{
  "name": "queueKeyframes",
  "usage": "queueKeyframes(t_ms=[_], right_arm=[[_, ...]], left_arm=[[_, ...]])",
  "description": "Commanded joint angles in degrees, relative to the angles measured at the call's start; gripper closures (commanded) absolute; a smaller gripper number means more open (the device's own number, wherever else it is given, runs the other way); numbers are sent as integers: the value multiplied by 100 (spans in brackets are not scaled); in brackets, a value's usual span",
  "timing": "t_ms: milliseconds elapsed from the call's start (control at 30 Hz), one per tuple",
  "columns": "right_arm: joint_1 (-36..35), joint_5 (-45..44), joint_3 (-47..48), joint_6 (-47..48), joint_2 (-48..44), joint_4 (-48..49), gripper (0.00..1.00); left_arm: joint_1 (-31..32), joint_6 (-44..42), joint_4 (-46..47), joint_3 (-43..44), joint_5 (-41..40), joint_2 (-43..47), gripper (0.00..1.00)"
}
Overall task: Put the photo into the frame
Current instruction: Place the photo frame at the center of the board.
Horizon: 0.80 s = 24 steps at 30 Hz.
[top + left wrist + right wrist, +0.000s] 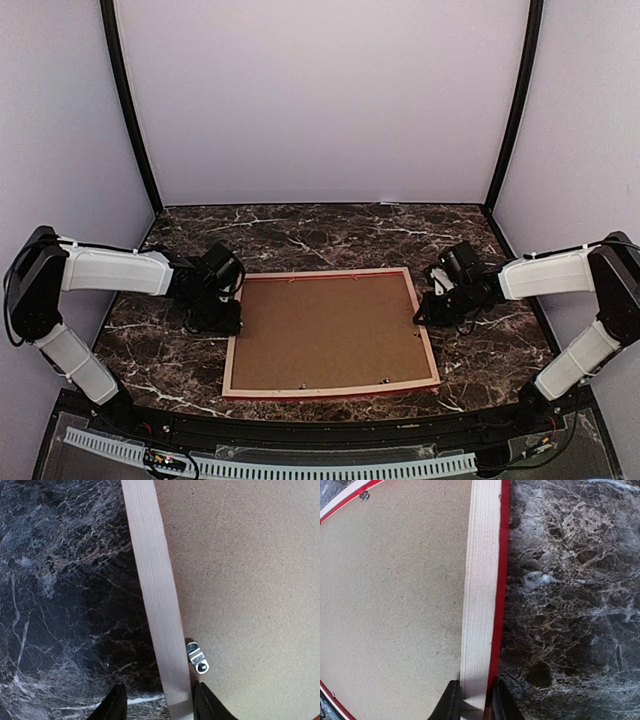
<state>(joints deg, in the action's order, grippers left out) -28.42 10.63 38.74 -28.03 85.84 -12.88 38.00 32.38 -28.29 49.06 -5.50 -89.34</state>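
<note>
The frame (331, 387) lies face down in the middle of the table, its pale wooden back up and a thin red edge showing. A brown backing board (325, 332) fills its opening. The photo is hidden. My left gripper (159, 692) straddles the frame's left rail (155, 590) and is open; dark table shows between the rail and the left finger. A small metal tab (197, 657) sits on the board just ahead of the right finger. My right gripper (475, 690) is shut on the right rail (481, 580), one finger against each side.
The dark marble table (330, 235) runs back to the pale walls of the enclosure. Both arms reach in low from the sides, the left gripper (228, 318) and the right gripper (425, 312) at opposite rails. More small tabs dot the board's edges (364, 495).
</note>
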Motion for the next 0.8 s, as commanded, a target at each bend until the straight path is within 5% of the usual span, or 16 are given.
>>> queueKeyframes(t_ms=[0,767], right_arm=[[73,-73,-71,59,46,-11,88],[94,-92,-23,474,234,26,96]], left_arm=[[-46,-9,-345,180,-715,-257,54],[-43,8,423,247,-1694,-761,50]])
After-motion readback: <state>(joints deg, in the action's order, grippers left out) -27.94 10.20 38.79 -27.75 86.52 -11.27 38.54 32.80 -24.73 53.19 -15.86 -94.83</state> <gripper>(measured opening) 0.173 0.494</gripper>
